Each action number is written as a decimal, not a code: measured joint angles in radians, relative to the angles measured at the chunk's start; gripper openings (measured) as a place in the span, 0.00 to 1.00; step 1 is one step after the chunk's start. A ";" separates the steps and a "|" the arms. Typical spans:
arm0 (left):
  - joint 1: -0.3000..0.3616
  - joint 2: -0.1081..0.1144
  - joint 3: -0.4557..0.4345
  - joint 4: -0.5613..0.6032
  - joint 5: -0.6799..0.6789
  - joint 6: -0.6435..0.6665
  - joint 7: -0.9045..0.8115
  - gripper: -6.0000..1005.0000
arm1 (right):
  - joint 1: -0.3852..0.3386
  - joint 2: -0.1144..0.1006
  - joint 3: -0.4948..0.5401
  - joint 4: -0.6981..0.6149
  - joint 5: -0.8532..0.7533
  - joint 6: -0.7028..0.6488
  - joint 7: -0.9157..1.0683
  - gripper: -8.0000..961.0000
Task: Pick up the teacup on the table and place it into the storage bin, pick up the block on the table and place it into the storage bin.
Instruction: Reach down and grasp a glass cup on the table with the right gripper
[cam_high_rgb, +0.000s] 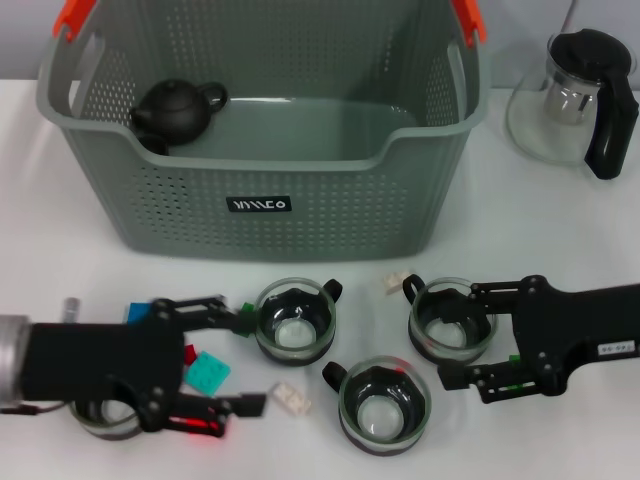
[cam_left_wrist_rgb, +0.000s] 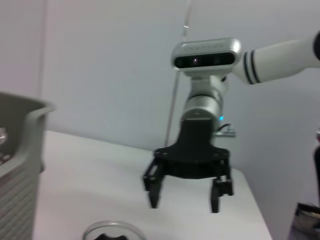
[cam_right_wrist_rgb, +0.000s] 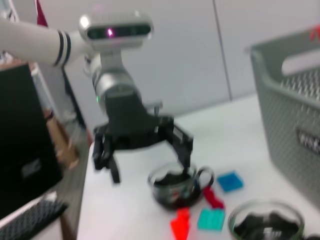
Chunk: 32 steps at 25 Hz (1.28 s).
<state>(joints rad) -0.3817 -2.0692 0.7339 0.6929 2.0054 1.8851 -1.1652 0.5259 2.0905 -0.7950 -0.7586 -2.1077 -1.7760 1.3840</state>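
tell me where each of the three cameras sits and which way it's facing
Head view: on the robot's head, facing forward and down at the storage bin and teacups; shows the left gripper and right gripper, both open.
Left wrist view: on the left wrist, facing across the table at the right gripper.
Right wrist view: on the right wrist, facing the left gripper over a teacup.
Shared: all show the bin.

White table (cam_high_rgb: 560, 240) bearing storage bin (cam_high_rgb: 300, 215), teacups (cam_high_rgb: 296, 320)
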 joint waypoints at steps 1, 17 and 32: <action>0.008 0.004 -0.031 0.002 0.006 0.010 -0.006 0.87 | 0.008 0.003 -0.007 -0.046 -0.025 -0.016 0.043 0.84; 0.084 0.008 -0.269 -0.008 0.012 0.108 -0.008 0.87 | 0.237 0.012 -0.262 -0.359 -0.348 -0.104 0.479 0.83; 0.055 0.007 -0.309 -0.041 0.004 0.062 0.003 0.87 | 0.327 0.022 -0.544 -0.349 -0.466 0.032 0.603 0.77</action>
<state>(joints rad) -0.3270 -2.0621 0.4248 0.6520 2.0097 1.9474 -1.1621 0.8531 2.1123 -1.3391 -1.1076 -2.5742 -1.7443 1.9874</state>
